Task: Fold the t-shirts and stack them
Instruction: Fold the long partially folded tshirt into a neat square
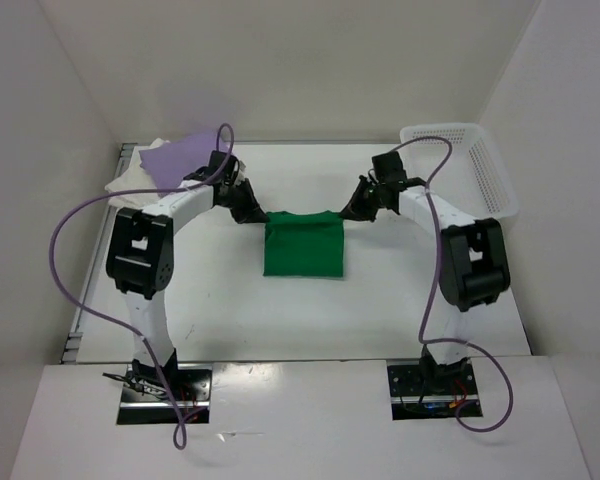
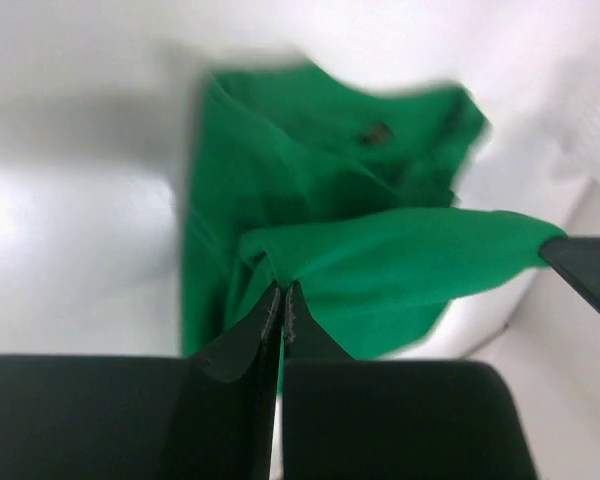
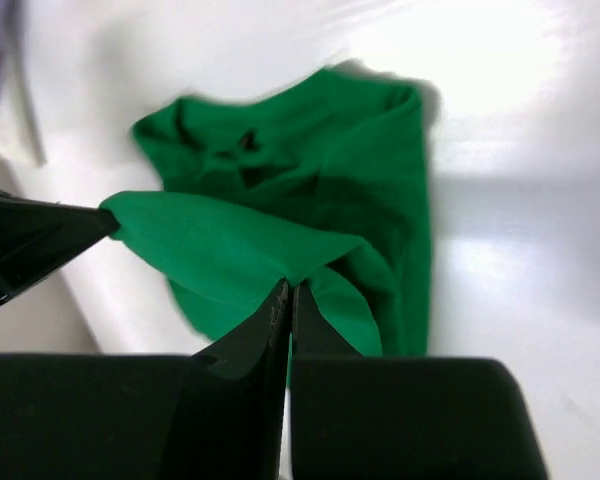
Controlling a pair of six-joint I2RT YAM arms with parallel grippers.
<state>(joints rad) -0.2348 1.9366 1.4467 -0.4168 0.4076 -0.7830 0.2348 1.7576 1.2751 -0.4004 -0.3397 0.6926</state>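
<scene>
Table (image 1: 230, 320): white.
Basket (image 1: 495, 185): table's far right corner.
Green t-shirt (image 1: 303, 248): table's centre, folded; far edge raised, stretched between both claws.
Lavender t-shirt (image 1: 175, 158): table's far left corner, over the white t-shirt (image 1: 130, 180).
Left gripper (image 2: 280, 295): jaws clamped on the green shirt's far left corner.
Right gripper (image 3: 288, 290): clamped on its far right corner.

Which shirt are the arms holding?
Look at the middle of the white table. The green t-shirt lies there, its far edge pinched by the left gripper and right gripper. Its neighbours far left are a lavender t-shirt and a white t-shirt.
</scene>
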